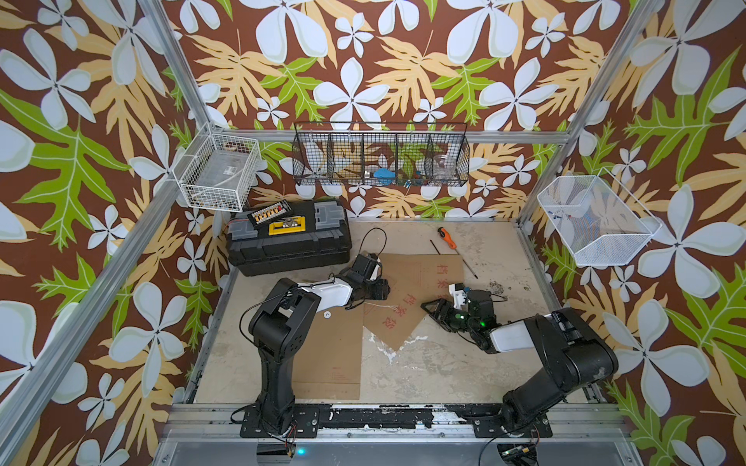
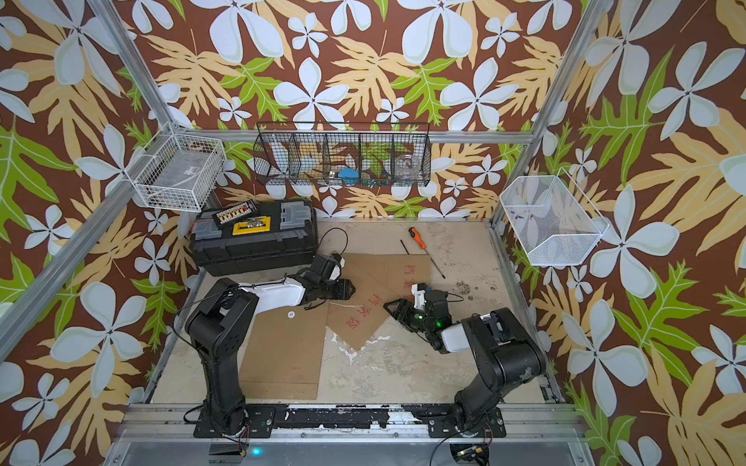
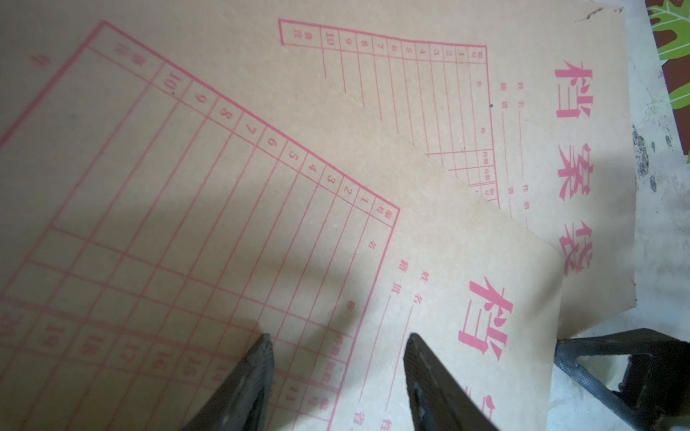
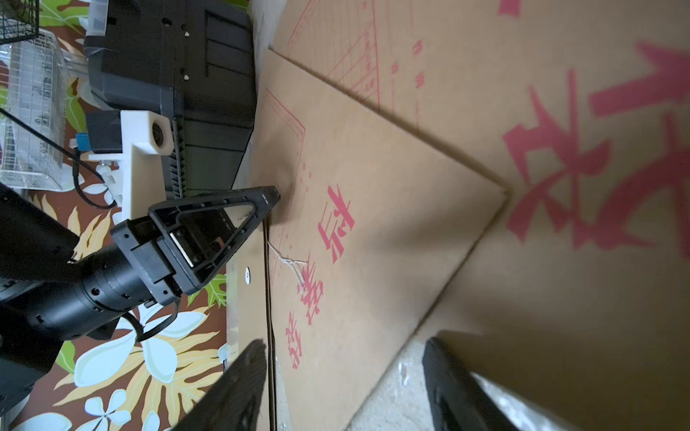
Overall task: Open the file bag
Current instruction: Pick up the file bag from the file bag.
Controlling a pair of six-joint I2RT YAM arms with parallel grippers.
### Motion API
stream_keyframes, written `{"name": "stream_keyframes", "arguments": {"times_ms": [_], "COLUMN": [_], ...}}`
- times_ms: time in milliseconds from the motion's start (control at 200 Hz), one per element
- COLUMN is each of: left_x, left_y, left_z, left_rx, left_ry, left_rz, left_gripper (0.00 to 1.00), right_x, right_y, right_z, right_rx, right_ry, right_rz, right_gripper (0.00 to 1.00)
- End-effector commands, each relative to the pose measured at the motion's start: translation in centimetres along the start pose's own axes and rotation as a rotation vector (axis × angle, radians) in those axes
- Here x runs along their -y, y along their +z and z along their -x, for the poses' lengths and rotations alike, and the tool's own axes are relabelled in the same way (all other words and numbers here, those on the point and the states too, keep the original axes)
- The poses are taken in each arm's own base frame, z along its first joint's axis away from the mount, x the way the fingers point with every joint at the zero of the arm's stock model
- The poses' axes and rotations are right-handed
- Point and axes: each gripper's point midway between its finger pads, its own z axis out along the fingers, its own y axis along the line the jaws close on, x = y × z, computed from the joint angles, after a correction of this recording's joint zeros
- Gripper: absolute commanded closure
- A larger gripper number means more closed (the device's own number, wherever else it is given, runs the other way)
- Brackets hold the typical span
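Three brown kraft file bags with red print lie overlapping on the table. The middle file bag (image 1: 397, 322) (image 2: 361, 327) is turned at an angle, with a loose white string (image 1: 388, 309) (image 4: 289, 261) on it. Another file bag (image 1: 434, 268) lies behind it. The third file bag (image 1: 331, 355), with a white round clasp (image 1: 327, 314) (image 4: 247, 276), lies under the left arm. My left gripper (image 1: 383, 289) (image 2: 348, 289) (image 3: 339, 337) stands open, low over the middle bag's printed grid (image 3: 186, 224). My right gripper (image 1: 428, 308) (image 2: 390, 306) (image 4: 345, 343) stands open at that bag's right edge, holding nothing.
A black toolbox (image 1: 288, 238) stands at the back left, close behind the left gripper. An orange-handled screwdriver (image 1: 447, 238) lies at the back beside the rear bag. A black wire basket (image 1: 381, 153) and two white baskets (image 1: 218, 177) (image 1: 597, 220) hang on the walls.
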Motion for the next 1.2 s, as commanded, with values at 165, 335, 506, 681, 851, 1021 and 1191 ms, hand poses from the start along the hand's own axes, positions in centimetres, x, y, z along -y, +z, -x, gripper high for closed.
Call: {"name": "stream_keyframes", "arguments": {"times_ms": [165, 335, 506, 681, 851, 1021, 1191], "left_x": [-1.7, -1.5, -1.1, -0.8, -0.6, -0.5, 0.1], "left_y": [0.5, 0.6, 0.8, 0.9, 0.8, 0.8, 1.0], "left_z": [-4.0, -4.2, -4.4, -4.5, -4.4, -4.4, -3.9], "left_rx": [-0.135, -0.141, -0.147, -0.151, -0.151, -0.15, -0.148], "left_ry": [-0.028, -0.026, -0.021, -0.019, -0.018, -0.017, -0.018], "left_rz": [0.058, 0.05, 0.038, 0.028, 0.018, 0.016, -0.006], "left_gripper": [0.41, 0.41, 0.41, 0.41, 0.41, 0.41, 0.41], "right_x": [-4.3, -7.1, -6.8, -4.4, -3.2, -1.7, -1.5], "right_y": [-0.4, -1.5, -1.1, 0.0, 1.0, 1.4, 0.6], "right_z": [1.0, 1.7, 1.6, 1.1, 1.1, 1.2, 1.6], "right_rx": [0.021, 0.052, 0.037, -0.009, -0.037, -0.045, -0.027], "right_ry": [-0.05, -0.117, -0.138, -0.113, -0.095, -0.088, -0.151], "right_rz": [0.186, 0.281, 0.249, 0.152, 0.114, 0.036, -0.029], "right_gripper": [0.32, 0.36, 0.44, 0.46, 0.5, 0.61, 0.86]}}
